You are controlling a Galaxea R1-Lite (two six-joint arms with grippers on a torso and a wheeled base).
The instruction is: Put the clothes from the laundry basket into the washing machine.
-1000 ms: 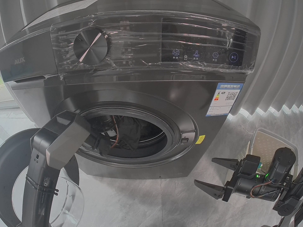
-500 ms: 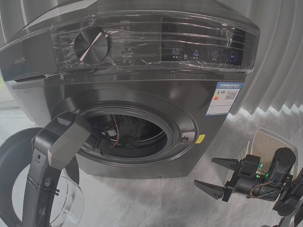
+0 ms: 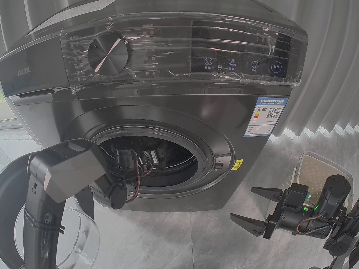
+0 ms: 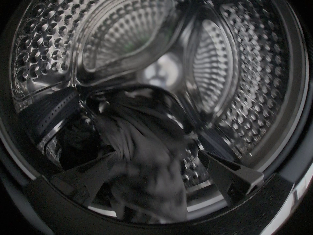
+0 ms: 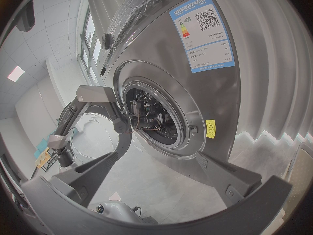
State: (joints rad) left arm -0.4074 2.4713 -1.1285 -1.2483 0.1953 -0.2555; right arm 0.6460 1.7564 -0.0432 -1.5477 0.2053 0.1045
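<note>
I count one washing machine (image 3: 179, 105), with one door (image 3: 11, 191), one dial (image 3: 107, 55), one blue label (image 3: 270, 117) and one yellow sticker (image 3: 237, 164). One laundry basket (image 3: 321, 169). In the drum (image 4: 254, 66) I make out one dark garment (image 4: 146, 160); whether the darker mass beside it is a second, I cannot tell. Two grippers: left gripper (image 4: 156, 153), right gripper (image 3: 242, 202).
</note>
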